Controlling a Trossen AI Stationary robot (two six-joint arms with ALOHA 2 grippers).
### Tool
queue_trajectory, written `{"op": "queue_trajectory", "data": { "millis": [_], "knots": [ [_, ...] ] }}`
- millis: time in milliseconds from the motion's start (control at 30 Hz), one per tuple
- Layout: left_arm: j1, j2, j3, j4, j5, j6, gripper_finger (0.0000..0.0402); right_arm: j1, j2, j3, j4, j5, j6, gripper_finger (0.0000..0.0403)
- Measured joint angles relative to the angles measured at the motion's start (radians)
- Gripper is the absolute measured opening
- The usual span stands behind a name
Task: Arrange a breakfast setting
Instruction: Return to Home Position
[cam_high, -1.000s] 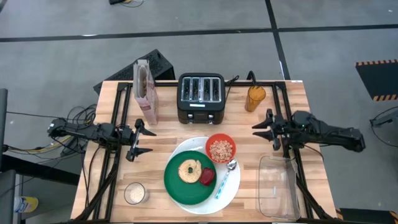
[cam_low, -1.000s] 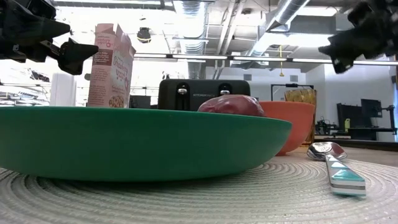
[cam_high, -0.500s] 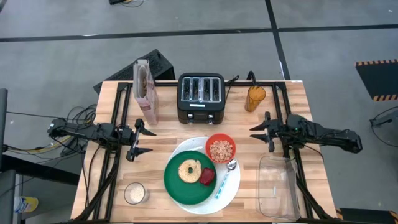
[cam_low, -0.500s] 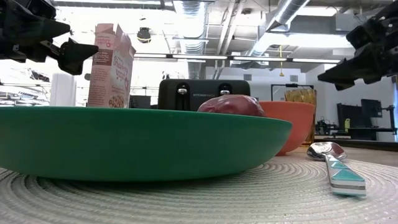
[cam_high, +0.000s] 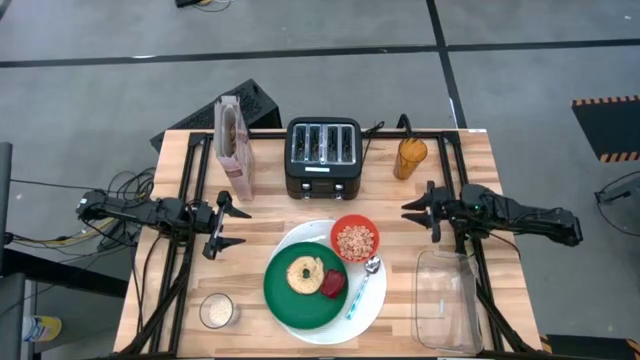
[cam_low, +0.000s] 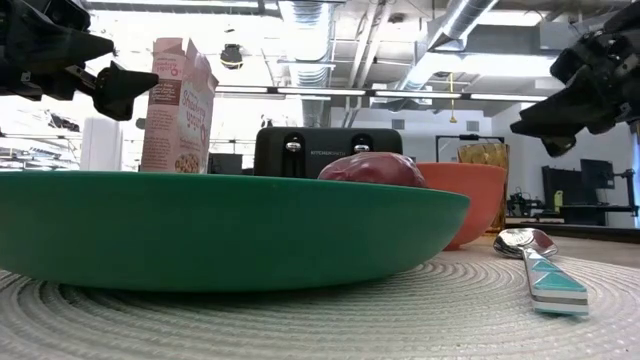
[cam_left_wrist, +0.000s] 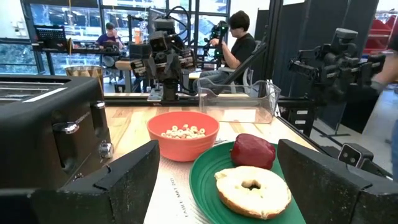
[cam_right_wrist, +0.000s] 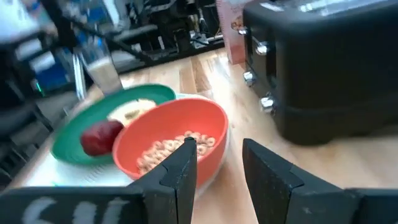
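Green plate (cam_high: 290, 298), left gripper (cam_high: 237, 227) and right gripper (cam_high: 407, 213) flanking, raised

White round mat (cam_high: 377, 303) lies flat, mid-surface (cam_high: 480, 150), toward the near edge. Green plate (cam_high: 283, 297) sits on the mat's left part. On the plate: bagel (cam_high: 305, 273) flat, hole up, with the red item (cam_high: 333, 284) just beside it on the right. Red bowl (cam_high: 355, 240) stands upright holding cereal, on the mat's far-right rim. Teal-handled spoon (cam_high: 362, 285) lies on the mat right of the plate, scoop toward the bowl.

"KITCHEN…" legible on the toaster's front; cereal box (cam_low: 180, 105) print unreadable.
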Motion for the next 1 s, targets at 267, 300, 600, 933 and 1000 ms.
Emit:
{"op": "queue_trajectory", "data": {
  "millis": [267, 300, 600, 933, 1000],
  "knots": [
    [0.000, 0.000, 0.000, 0.000, 0.000, 0.000, 0.0311, 0.000, 0.000, -0.003, 0.020, 0.003, 0.292, 0.0152],
    [0.000, 0.000, 0.000, 0.000, 0.000, 0.000, 0.0311, 0.000, 0.000, -0.003, 0.024, 0.004, 0.291, 0.0152],
    [0.000, 0.000, 0.000, 0.000, 0.000, 0.000, 0.0311, 0.000, -0.002, -0.003, 0.026, 0.003, 0.292, 0.0152],
    [0.000, 0.000, 0.000, 0.000, 0.001, 0.000, 0.0311, 0.000, -0.002, -0.003, 0.028, 0.002, 0.294, 0.0152],
    [0.000, 0.000, 0.000, 0.000, 0.001, 0.000, 0.0311, 0.000, -0.002, -0.003, 0.028, 0.002, 0.294, 0.0152]
  ]
}}
